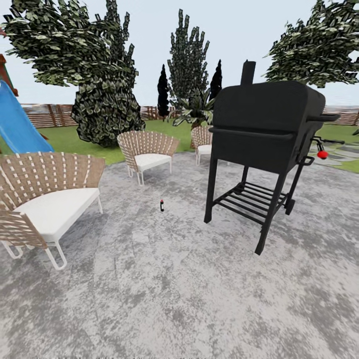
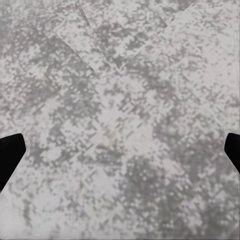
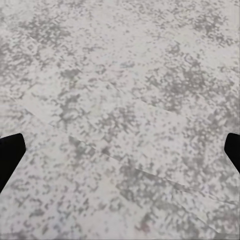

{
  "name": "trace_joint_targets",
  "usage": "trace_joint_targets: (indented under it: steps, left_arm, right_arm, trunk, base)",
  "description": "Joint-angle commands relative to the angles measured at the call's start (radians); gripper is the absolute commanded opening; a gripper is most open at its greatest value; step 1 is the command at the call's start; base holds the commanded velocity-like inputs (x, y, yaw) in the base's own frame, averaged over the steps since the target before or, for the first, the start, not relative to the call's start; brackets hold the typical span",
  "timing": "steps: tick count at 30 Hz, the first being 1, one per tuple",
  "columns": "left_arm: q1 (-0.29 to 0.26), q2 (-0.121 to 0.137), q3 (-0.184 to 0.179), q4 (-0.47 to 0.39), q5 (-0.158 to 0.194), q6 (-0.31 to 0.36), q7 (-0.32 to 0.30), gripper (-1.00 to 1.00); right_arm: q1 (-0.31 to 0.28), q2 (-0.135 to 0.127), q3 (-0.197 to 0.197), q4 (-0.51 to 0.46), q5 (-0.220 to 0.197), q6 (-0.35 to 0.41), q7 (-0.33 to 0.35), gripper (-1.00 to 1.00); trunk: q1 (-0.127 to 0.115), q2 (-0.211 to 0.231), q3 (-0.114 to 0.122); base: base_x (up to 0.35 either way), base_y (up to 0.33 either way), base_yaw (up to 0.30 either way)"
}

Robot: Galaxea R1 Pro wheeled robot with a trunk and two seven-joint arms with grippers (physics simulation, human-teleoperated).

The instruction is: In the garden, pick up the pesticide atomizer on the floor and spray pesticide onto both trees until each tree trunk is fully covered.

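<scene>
The pesticide atomizer (image 1: 161, 205), a tiny dark bottle with a red top, stands upright on the grey paved patio between the wicker chairs and the grill. Leafy crowns of two trees rise at the far left (image 1: 55, 40) and far right (image 1: 319, 45); their trunks are hidden. Beyond the paving lies the garden lawn (image 1: 70, 139) with its slatted fence (image 1: 47, 114). My left gripper (image 2: 120, 150) is open, with its black fingertips (image 2: 10, 152) wide apart over bare paving. My right gripper (image 3: 120, 150) is open the same way, holding nothing.
A black barbecue grill (image 1: 264, 134) on legs stands right of the atomizer. Three wicker chairs with white cushions sit at near left (image 1: 45, 199), middle (image 1: 147, 149) and behind the grill (image 1: 202, 139). A blue slide (image 1: 17, 124), a dark bush (image 1: 107, 107) and dark cone trees (image 1: 163, 92) stand further back.
</scene>
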Motion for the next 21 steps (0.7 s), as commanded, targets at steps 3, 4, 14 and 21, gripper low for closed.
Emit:
trace_joint_targets:
  steps: [3,4,14,21]
  left_arm:
    - [-0.001,0.000,-0.001,0.001,0.009,-0.003,0.000,1.00]
    - [-0.001,0.000,-0.001,0.001,0.009,-0.003,0.000,1.00]
    - [-0.001,0.000,-0.001,0.001,0.009,-0.003,0.000,1.00]
    - [-0.001,0.000,-0.001,0.001,0.009,-0.003,0.000,1.00]
  right_arm:
    - [0.000,0.000,0.000,0.000,0.001,-0.003,0.000,1.00]
    - [0.000,0.000,0.000,0.000,0.001,-0.003,0.000,1.00]
    - [0.000,0.000,0.000,0.000,0.001,-0.003,0.000,1.00]
    - [0.000,0.000,0.000,-0.001,0.001,-0.003,0.000,1.00]
  trunk:
    - [0.011,-0.022,-0.014]
    - [0.015,-0.029,-0.018]
    - [0.054,-0.099,-0.060]
    - [0.080,-0.148,-0.086]
  base:
    - [0.000,0.000,0.185]
    - [0.000,0.000,0.185]
    - [0.000,0.000,0.185]
    - [0.000,0.000,0.085]
